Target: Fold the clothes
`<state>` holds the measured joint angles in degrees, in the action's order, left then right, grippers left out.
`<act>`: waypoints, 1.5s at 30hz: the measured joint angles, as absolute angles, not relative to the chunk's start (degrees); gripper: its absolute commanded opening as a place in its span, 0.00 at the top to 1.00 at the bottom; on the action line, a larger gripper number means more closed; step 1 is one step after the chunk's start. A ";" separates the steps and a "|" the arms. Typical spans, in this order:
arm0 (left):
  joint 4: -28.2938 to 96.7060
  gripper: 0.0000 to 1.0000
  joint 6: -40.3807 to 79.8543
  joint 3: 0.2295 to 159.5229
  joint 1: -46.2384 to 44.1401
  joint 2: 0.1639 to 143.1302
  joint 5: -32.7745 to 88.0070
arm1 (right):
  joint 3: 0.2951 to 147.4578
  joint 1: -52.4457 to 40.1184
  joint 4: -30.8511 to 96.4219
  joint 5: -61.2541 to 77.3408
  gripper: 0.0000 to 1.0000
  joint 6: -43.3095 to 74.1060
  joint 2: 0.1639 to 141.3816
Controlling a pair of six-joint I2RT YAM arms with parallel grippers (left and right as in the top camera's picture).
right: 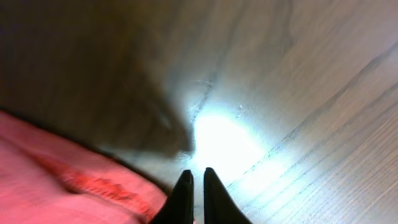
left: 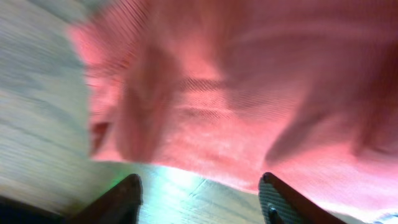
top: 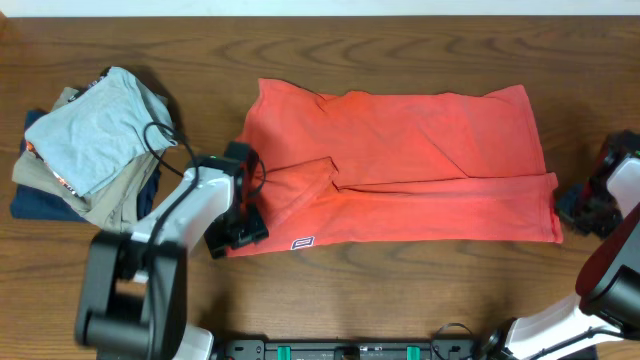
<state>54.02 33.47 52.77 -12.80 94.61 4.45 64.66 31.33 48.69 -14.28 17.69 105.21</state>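
The clothes, a coral-red T-shirt (top: 400,160), lie folded lengthwise across the middle of the table, with a small white tag (top: 303,242) at the front left hem. My left gripper (top: 240,232) hovers at the shirt's front left corner. In the left wrist view it (left: 200,183) is open over bare wood, the red cloth (left: 249,93) just ahead and nothing between the fingers. My right gripper (top: 585,205) sits off the shirt's right edge. In the right wrist view it (right: 195,174) is shut to a thin slit and holds nothing, beside the red hem (right: 62,180).
A pile of folded garments (top: 95,140), light blue-grey over khaki and navy, lies at the far left, close to the left arm. The wooden table (top: 420,290) runs along the front, between the shirt and the arm bases.
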 measured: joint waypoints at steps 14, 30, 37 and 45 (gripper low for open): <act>35.77 0.21 21.91 75.79 -11.81 93.73 2.17 | 71.94 31.14 55.96 8.38 0.49 10.50 91.46; 25.26 0.21 17.52 100.97 -1.50 129.45 21.32 | 71.94 29.30 59.09 13.69 0.49 8.43 91.11; 20.01 0.45 17.58 100.97 -3.42 133.78 23.81 | 71.94 28.51 59.09 13.74 0.52 8.40 91.11; 18.15 0.86 16.84 100.99 -4.34 133.84 24.27 | 71.94 28.23 59.00 13.74 0.60 8.05 91.11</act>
<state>18.15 16.84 100.99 -4.34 133.84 24.27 71.94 28.23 59.00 13.74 8.05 91.11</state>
